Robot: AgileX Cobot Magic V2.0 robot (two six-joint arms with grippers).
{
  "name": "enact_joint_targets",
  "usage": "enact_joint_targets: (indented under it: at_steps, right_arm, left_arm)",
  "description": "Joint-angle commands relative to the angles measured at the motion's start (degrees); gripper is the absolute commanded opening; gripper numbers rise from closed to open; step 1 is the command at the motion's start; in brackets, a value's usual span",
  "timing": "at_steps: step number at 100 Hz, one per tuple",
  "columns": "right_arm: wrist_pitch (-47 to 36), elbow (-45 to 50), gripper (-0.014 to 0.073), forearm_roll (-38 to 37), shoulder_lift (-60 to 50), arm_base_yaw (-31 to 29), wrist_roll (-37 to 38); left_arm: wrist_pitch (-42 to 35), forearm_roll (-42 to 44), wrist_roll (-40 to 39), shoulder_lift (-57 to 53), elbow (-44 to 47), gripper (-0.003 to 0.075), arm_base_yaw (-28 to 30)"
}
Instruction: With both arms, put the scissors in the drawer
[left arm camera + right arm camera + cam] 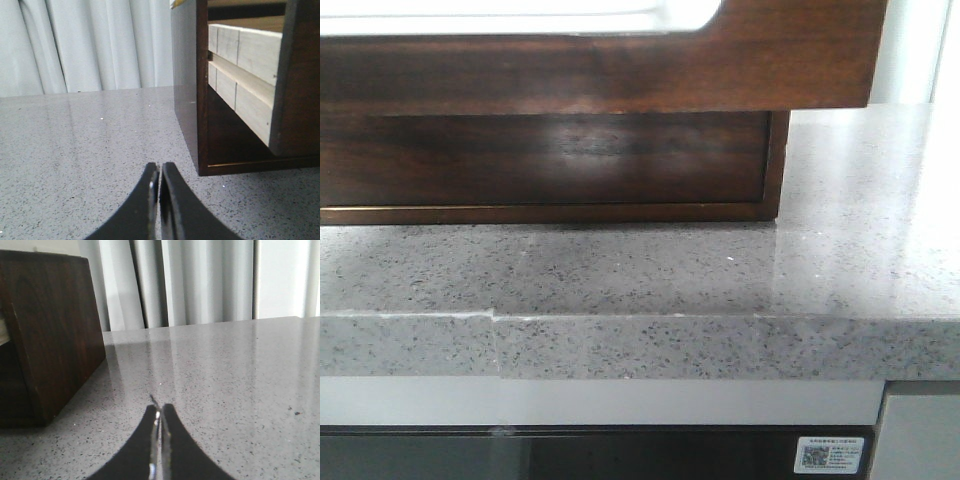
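My left gripper [160,172] hangs low over the grey countertop [75,150] just beside the cabinet [187,100], jaws clenched on nothing. My right gripper [160,412] sits likewise on the cabinet's other side, pressed together, a thin metal sliver at its tips I cannot identify. The drawer [620,70] juts out from the cabinet, pulled open. No scissors show anywhere, so whether they already lie inside I cannot tell; closing remains
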Motion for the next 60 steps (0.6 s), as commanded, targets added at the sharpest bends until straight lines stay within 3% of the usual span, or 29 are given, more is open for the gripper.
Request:
enact_joint_targets:
  at_steps: [1,23,44,60]
  right_arm:
    - [-4.52,0.91,-0.0069,-0.01,-0.81,-0.32,-0.18]
    - [-4.40,0.91,-0.0069,-0.01,-0.81,-0.32,-0.18]
    - [-1.09,0.91,-0.0069,4.79,-0.81,-0.32,-10.15]
    - [-1.32,0.91,-0.0069,4.79,-0.81,-0.32,-10.49]
  left_arm:
    - [-4.53,-0.13,-0.59,-1.79,2.06,-0.0020,0.01]
    - [-4.53,-0.13,-0.59,-1.79,2.06,-0.0020,0.01]
    - [-4.53,-0.13,-0.59,-1.79,2.06,-0.0020,0.01]
    - [-4.53,-0.13,-0.59,-1.79,2.06,-0.0020,0.01]
